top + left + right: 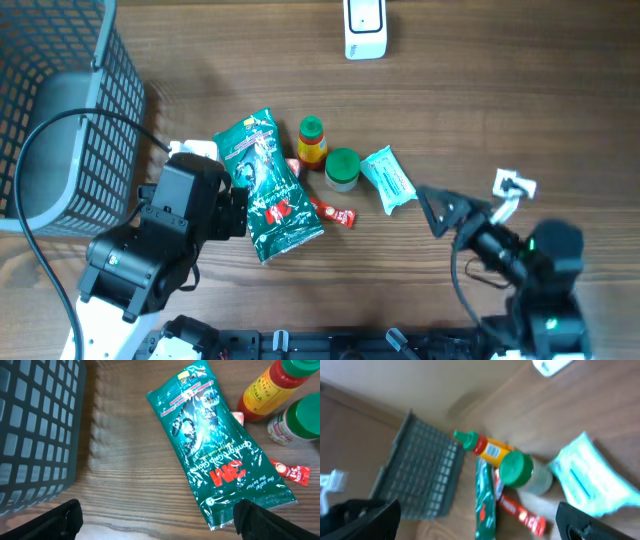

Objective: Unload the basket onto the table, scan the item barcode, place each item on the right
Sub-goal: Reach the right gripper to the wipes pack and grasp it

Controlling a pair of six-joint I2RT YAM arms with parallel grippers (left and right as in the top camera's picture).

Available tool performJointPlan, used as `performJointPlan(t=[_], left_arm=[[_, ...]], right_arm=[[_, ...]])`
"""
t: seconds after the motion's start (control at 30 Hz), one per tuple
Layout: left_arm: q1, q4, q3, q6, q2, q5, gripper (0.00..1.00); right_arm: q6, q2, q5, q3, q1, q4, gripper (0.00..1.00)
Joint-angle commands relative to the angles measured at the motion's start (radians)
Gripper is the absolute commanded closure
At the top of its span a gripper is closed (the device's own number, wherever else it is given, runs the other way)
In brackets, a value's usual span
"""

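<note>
The left hand (160,527) hovers well above the brown wooden bench (125,470), its two dark fingers (60,520) spread wide and gripping nothing. Straight ahead of it lies a glossy green foil packet (215,455) with white print, flat on the bench, its near end close to the right-side finger. Off to this hand's left stands a dark grey plastic mesh basket (35,425).

Past the packet, ahead and to the right, are a red-and-yellow squeeze bottle with a green cap (312,142) and, just beside it, a small clear jar with a green lid (343,168). A thin red sachet (335,212) lies against the packet's edge.

The right hand (432,210) is also spread wide and empty. A pale teal soft pack (388,180) lies just in front of its fingertips. Its wrist view is blurred, so no labels can be read there.

What looks like a white plastic barcode scanner (365,28) sits at the far edge, well apart from both hands.
</note>
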Motion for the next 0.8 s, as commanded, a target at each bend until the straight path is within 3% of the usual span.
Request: performJointPlan(t=[0.0, 0.07, 0.2, 0.33, 0.4, 0.57, 0.6, 0.77], left_arm=[[-0.001, 0.0, 0.0, 0.012, 0.004, -0.009, 0.0], [-0.001, 0.0, 0.0, 0.012, 0.004, -0.009, 0.0], [-0.001, 0.0, 0.0, 0.012, 0.004, -0.009, 0.0], [-0.001, 0.0, 0.0, 0.012, 0.004, -0.009, 0.0], [-0.001, 0.0, 0.0, 0.012, 0.004, -0.009, 0.0], [-0.001, 0.0, 0.0, 0.012, 0.004, -0.009, 0.0], [-0.001, 0.0, 0.0, 0.012, 0.004, -0.009, 0.0], [-0.001, 0.0, 0.0, 0.012, 0.004, -0.009, 0.0]], right_arm=[[-0.316, 0.246, 0.162, 0.257, 0.008, -0.217, 0.01], [-0.396, 0.406, 0.348, 0.438, 0.019, -0.423, 0.01], [-0.473, 0.591, 0.429, 0.65, 0.108, -0.617, 0.0], [-0.478, 0.628, 0.451, 0.655, 0.167, -0.583, 0.0], [-0.608, 0.665, 0.42, 0.64, 0.193, -0.547, 0.0], [-0.615, 0.856, 0.722, 0.64, 0.362, -0.488, 0.01], [-0.649, 0.903, 0.749, 0.64, 0.397, -0.475, 0.06], [-0.692, 1.112, 0.813, 0.64, 0.509, -0.374, 0.09]])
